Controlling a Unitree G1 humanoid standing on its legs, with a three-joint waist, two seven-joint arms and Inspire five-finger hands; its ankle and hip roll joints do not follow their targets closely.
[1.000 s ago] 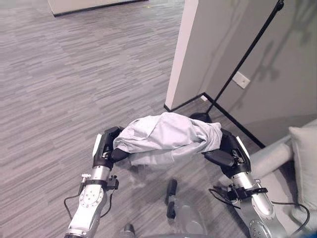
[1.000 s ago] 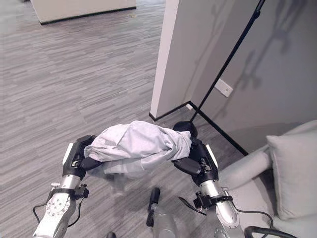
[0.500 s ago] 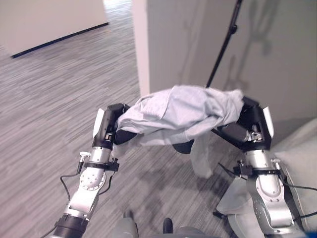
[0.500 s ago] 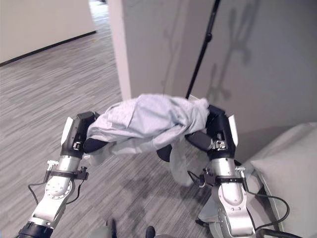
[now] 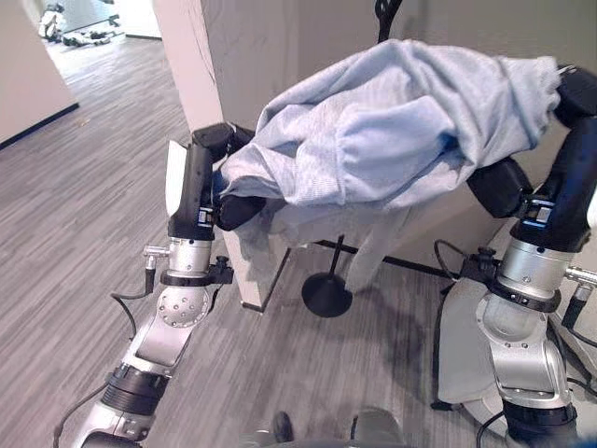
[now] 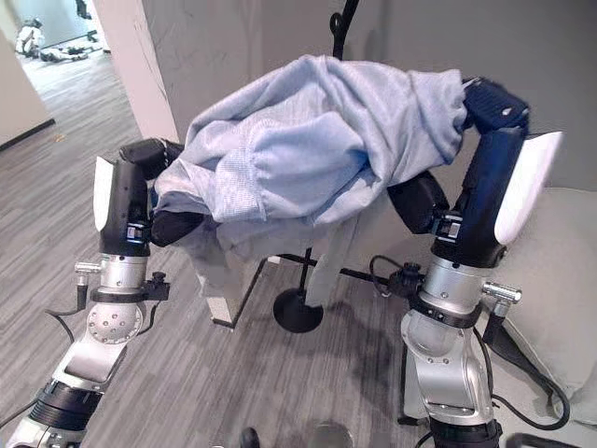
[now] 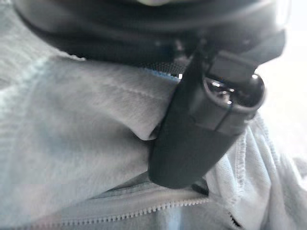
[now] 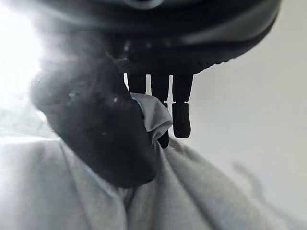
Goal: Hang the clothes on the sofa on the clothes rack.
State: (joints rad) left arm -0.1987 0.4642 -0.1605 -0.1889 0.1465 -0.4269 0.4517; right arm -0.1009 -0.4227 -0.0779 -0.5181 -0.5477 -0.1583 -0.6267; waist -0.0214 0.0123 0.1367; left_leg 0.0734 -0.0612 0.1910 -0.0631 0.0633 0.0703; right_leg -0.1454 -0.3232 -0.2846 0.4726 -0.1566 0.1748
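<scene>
- Left eye view showed the light blue-grey garment (image 5: 401, 121) raised high between both hands, where half a second before it had hung lower, nearer the floor – the whole picture had shifted too, so the camera had tilted up with the lift.
- The left hand (image 5: 224, 182) gripped one end, its thumb (image 7: 201, 129) curled over a seamed fold with a zip running just beside it (seen plainly from its own wrist).
- The right hand (image 6: 466, 159) held the other end; its thumb (image 8: 96, 129) and fingers (image 8: 180, 110) pinched a tuck of the cloth between them.
- The clothes rack's black pole top (image 6: 343, 17) now stood just behind the garment, and its round base (image 5: 326, 294) sat on the grey floor (image 5: 84, 187) below the dangling sleeve – earlier only the slanting pole and base were seen, well off.
- My judgement: the carrying was about done and the garment was at hanging height; getting it over the rack's top was not yet done.
- No brand, label or legible writing could be made out on the garment or the wall (image 6: 233, 47).
</scene>
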